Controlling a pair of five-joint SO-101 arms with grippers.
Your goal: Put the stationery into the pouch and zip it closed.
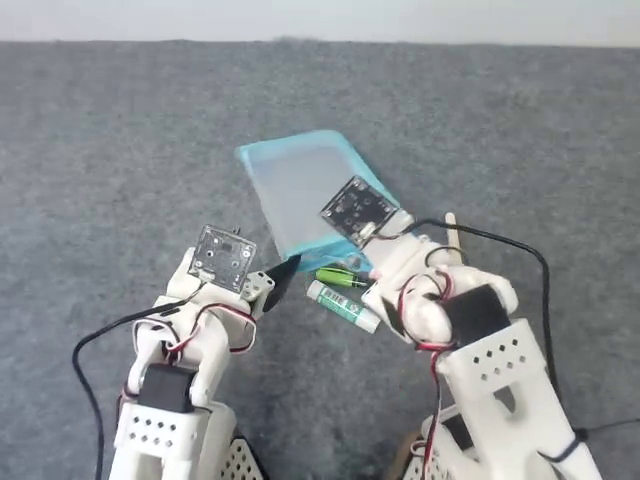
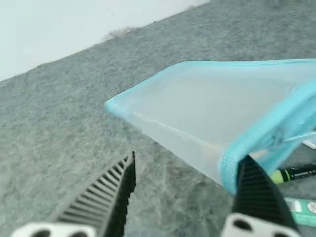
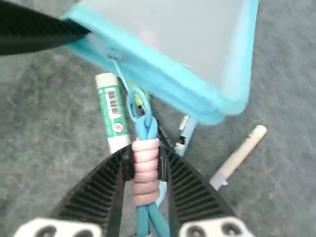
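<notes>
The right pincer [image 3: 144,155] clenches the zip cord [image 3: 143,121] at the pouch's [image 1: 300,185] mouth. The left pincer [image 2: 187,160] stands released, 1 finger at the pouch's corner. The glue stick [image 3: 112,111] and white pen [image 3: 239,150] lie beside the pouch. Best to pin that corner first, then pull along the zip.

A robot lab bench: two white printed arms [image 1: 170,400] on a grey felt mat [image 1: 100,150], white wall [image 1: 320,18] behind the mat.
</notes>
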